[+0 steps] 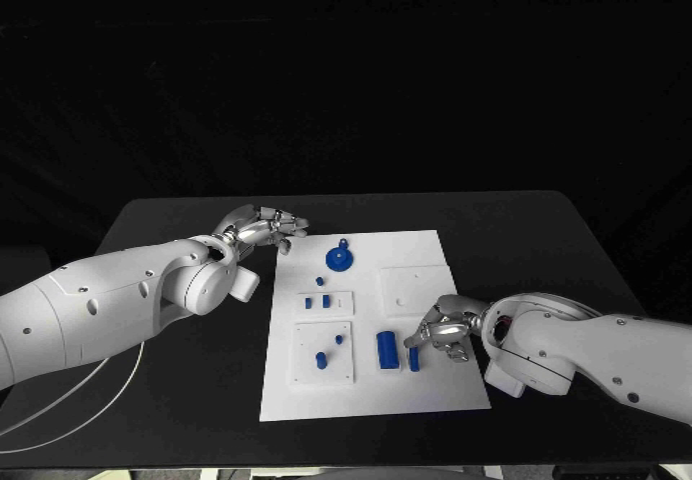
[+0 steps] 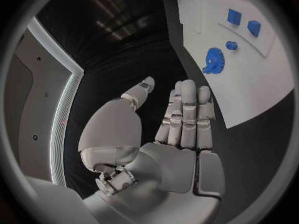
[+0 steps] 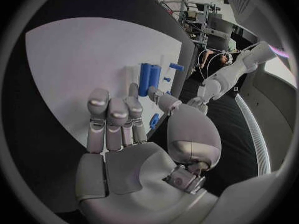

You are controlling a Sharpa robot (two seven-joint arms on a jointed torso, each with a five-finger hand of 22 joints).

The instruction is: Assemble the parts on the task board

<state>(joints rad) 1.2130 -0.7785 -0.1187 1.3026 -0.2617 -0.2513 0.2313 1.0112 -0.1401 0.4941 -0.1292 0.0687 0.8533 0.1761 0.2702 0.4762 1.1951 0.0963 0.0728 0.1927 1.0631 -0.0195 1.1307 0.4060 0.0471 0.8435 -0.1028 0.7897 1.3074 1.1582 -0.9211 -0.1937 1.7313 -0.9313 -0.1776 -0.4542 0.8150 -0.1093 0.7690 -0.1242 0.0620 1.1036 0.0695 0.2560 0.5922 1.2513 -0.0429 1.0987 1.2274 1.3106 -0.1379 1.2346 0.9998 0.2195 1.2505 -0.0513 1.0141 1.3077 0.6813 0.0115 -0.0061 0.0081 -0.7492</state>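
The white task board lies in the middle of the black table. On it are a blue gear, small blue blocks, short pegs in a raised plate, and a long blue cylinder. My right hand hovers at the board's right side, holding a thinner blue part between thumb and finger. In the right wrist view the fingers reach toward the cylinder, and a small blue part lies by the thumb. My left hand hangs off the board's far left corner with straight, empty fingers.
A raised white square plate sits on the board's right half, just beyond my right hand. A white cable trails under the left arm. The left wrist view shows the gear and blue blocks on the board.
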